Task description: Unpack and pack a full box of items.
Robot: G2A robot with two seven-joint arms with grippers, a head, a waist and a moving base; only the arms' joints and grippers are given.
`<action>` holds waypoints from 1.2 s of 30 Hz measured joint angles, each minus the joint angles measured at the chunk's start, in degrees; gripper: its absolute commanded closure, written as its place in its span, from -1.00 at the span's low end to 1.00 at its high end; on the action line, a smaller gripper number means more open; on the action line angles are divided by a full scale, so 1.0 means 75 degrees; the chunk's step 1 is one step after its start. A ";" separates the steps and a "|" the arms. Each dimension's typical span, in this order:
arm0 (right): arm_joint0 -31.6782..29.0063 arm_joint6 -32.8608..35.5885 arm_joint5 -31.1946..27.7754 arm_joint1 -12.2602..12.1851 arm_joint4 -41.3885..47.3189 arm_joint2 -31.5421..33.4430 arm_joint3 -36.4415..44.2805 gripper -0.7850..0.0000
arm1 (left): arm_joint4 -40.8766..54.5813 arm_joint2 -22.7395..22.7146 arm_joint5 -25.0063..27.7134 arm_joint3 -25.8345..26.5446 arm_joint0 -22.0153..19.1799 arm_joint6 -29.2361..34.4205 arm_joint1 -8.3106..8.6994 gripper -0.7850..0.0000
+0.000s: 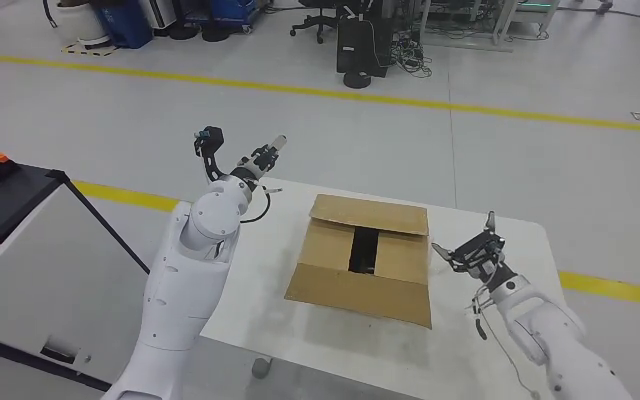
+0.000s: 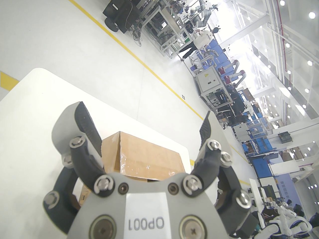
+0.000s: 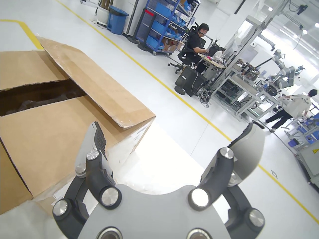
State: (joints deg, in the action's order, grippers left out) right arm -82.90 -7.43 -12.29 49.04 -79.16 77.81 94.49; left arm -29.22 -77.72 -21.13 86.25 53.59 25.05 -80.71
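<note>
Right tool [image 3: 174, 128], fingers [image 3: 99, 138] apart, just beside the cardboard box [image 3: 49, 130]

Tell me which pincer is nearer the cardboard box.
Right. The right pincer is open, close beside one side of the cardboard box. The left pincer is open too, farther off, past the box's opposite far corner.

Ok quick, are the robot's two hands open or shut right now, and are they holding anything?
Left gripper: open, holding nothing.
Right gripper: open, holding nothing.
</note>
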 measured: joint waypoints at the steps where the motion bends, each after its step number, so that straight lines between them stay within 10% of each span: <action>1: 0.0043 -0.0009 -0.0155 0.0003 -0.0106 -0.0027 -0.0032 -1.00 | 0.0000 0.0000 0.0000 0.0000 0.0000 0.0000 0.0000 -1.00; 36: 0.2063 0.1633 0.0673 0.0712 -0.1194 -0.1565 -0.1136 -1.00 | 0.0000 0.0000 0.0000 0.0000 0.0000 0.0000 0.0000 -1.00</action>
State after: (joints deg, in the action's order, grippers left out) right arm -67.42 4.82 -7.24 54.38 -88.12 66.08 85.97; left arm -29.22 -77.72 -21.13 86.25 53.59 25.05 -80.71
